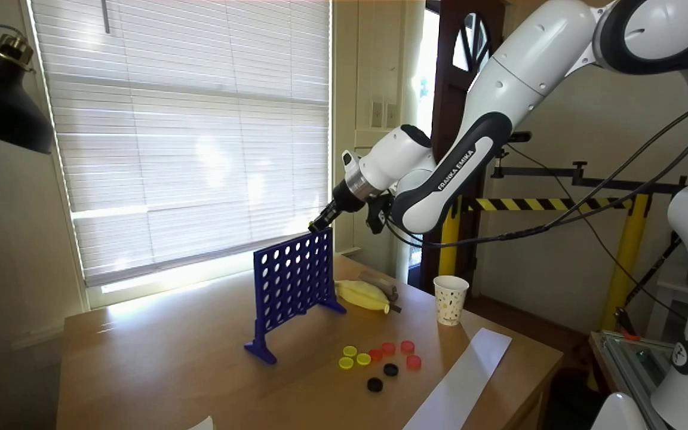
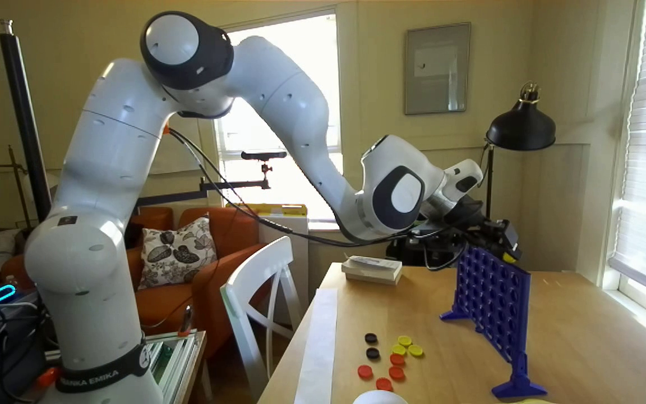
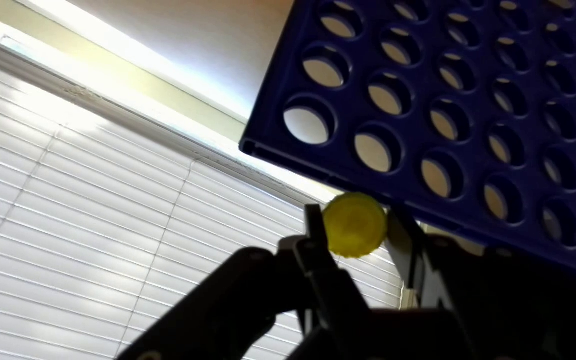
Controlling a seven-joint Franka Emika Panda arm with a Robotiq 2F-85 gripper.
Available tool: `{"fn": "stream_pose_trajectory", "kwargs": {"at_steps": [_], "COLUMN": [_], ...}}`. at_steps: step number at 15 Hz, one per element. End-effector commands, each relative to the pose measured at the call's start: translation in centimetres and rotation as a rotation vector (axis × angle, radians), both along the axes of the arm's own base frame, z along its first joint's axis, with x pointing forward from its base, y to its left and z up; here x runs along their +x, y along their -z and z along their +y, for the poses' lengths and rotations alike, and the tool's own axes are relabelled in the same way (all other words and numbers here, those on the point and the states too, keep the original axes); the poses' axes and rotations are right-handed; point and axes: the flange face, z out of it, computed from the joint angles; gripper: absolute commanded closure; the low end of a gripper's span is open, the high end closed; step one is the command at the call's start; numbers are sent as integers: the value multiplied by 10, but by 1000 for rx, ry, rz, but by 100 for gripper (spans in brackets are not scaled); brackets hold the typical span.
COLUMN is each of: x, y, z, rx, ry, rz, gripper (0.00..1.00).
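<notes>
While a yellow disc (image 3: 354, 226) appears face-on in the wrist view, round and slightly rough-rimmed, the gripper (image 3: 355, 220) pinches it by the edges at the top rim of the upright blue rack (image 3: 474, 151). Disc-to-rack contact: can't tell. Both exterior views give just a scrap of yellow. Fingers (image 3: 318, 250) near-black against the blinds (image 3: 93, 210), detail lost; wrist view crops the rack's feet.
</notes>
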Motion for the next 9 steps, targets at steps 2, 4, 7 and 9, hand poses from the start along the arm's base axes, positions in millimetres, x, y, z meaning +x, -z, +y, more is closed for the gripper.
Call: {"fn": "stream_pose_trajectory", "kwargs": {"at_steps": [2, 4, 7, 9], "x": [-2, -3, -4, -4], "y": [-2, -2, -1, 0], "z": [0, 0, 0, 1], "rx": [9, 7, 6, 5], "ry": [18, 19, 19, 17], "rz": [-11, -11, -5, -1], "gripper": [90, 90, 90, 90]}}
